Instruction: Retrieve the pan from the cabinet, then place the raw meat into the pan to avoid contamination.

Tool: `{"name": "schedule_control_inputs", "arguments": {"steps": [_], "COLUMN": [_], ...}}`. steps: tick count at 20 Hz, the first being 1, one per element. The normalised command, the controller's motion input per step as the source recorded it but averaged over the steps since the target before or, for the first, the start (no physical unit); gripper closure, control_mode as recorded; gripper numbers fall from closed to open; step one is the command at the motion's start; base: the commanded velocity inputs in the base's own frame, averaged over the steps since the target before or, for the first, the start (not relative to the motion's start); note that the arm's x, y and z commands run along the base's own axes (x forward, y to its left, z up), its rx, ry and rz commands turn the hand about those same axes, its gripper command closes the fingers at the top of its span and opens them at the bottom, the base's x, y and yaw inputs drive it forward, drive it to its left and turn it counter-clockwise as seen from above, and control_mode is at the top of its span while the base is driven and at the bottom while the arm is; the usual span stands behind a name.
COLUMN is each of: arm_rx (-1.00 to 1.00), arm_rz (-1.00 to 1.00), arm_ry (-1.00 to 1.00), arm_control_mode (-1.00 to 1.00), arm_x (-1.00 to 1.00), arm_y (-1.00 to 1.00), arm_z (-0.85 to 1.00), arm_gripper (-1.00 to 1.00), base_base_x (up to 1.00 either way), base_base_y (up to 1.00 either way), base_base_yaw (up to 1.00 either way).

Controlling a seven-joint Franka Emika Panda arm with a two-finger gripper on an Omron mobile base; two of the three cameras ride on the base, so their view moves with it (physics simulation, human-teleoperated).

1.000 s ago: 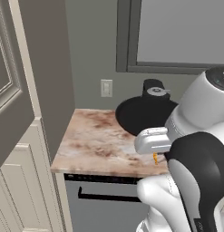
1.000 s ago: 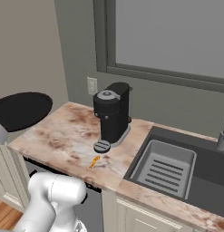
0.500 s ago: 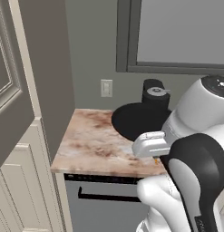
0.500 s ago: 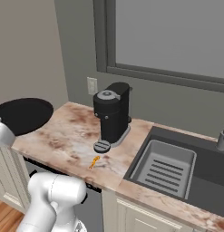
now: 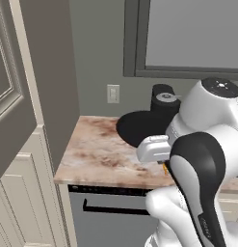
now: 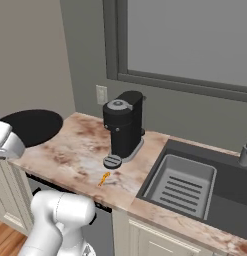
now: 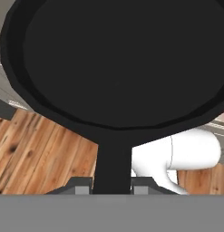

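Grasping the pan (image 7: 118, 63) by its handle, the gripper (image 7: 111, 183) has its fingers clamped on either side. That pan hangs above the marble counter's (image 6: 70, 155) left end, nothing inside. Raw meat (image 6: 103, 178) lies on the counter near the coffee maker (image 6: 123, 125).

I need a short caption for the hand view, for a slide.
Gripper shut on the handle of the black pan, with a wooden floor beyond.

The pan (image 7: 118, 59) spreads across the top, its handle running down between the 2 fingertips (image 7: 79, 185) of the gripper (image 7: 112, 186) (clamped on it). Wooden floor (image 7: 36, 149) lies beyond.
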Motion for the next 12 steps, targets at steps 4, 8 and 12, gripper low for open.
{"name": "schedule_control_inputs", "arguments": {"steps": [4,8,12], "arm_rx": [0.0,0.0,0.0], "arm_rz": [0.0,0.0,0.0], "arm_ry": [-0.01,-0.01,0.0], "arm_control_mode": [-1.0,-1.0,-1.0], "arm_x": [0.23,0.13,0.05], "arm_y": [0.0,0.0,0.0], "arm_z": [-0.07,-0.17,-0.25], "arm_gripper": [1.0,1.0,1.0], "base_base_x": [0.0,0.0,0.0], "base_base_y": [0.0,0.0,0.0], "base_base_yaw": [0.0,0.0,0.0]}}
